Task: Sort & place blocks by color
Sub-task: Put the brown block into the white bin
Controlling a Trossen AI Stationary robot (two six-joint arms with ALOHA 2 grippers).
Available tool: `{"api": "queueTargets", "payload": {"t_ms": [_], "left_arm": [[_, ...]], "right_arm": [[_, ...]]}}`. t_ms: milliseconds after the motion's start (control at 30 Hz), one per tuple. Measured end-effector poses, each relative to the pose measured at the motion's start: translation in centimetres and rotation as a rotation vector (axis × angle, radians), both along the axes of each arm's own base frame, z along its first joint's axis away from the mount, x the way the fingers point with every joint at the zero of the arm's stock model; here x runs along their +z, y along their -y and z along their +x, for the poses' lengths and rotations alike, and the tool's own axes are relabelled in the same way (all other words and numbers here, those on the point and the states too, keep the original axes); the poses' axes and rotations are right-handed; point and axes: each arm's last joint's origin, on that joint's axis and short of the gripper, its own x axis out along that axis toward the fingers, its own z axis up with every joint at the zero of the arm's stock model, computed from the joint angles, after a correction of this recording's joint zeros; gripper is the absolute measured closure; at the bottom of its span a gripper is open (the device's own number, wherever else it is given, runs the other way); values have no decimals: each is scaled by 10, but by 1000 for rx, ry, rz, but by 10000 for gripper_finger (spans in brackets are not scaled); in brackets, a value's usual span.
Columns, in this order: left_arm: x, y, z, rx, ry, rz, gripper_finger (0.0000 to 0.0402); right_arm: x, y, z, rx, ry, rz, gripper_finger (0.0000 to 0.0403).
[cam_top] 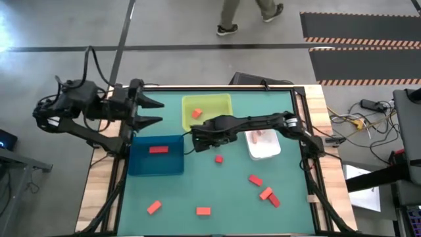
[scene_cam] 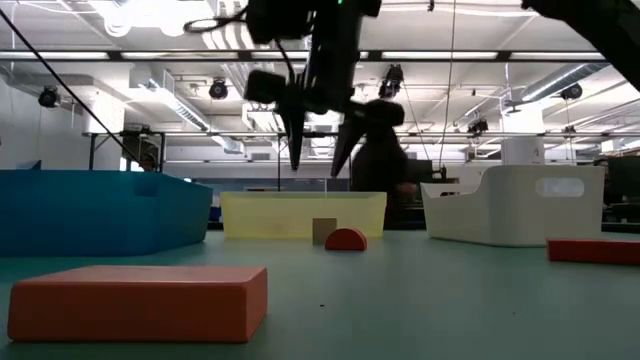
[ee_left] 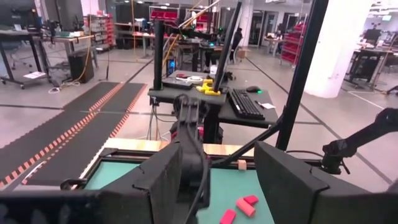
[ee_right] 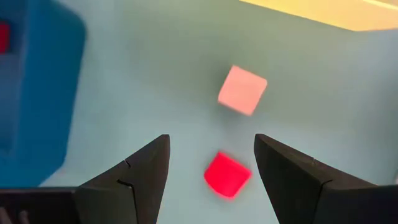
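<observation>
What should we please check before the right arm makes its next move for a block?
1. Right gripper open: ok.
2. Red block lined up between its fingers: ok in the right wrist view.
3. Pale pink cube apart from the red block: ok, a gap shows.
4. Right gripper down at block height: not ok; the low view shows it hanging above the table.
5. Left gripper out of the way: ok, open at the table's left edge.
6. Blue tray has room: ok, only one red bar inside.
</observation>
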Motion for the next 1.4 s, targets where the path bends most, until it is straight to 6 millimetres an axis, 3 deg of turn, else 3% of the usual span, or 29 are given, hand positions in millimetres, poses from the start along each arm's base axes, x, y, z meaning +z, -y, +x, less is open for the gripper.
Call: {"api": "queueTargets", "payload": {"t_ms": [200, 467, 667, 1067, 1400], "left_arm": [[-3, 0, -2, 0, -28, 5, 217], [-8, 0, 1, 4, -79, 29, 217], [-8, -1, 1, 25, -82, 40, 217], [-8, -1, 1, 25, -82, 41, 217], [-8, -1, 1, 31, -82, 42, 217]], "right_arm": [[-18, 12, 4, -21, -44, 6, 179], [-19, 25, 4, -53, -43, -24, 179], [-23, 26, 5, -62, -50, -25, 179], [-55, 26, 11, -50, -125, -21, 179], [-60, 26, 12, -32, -135, -16, 179]]}}
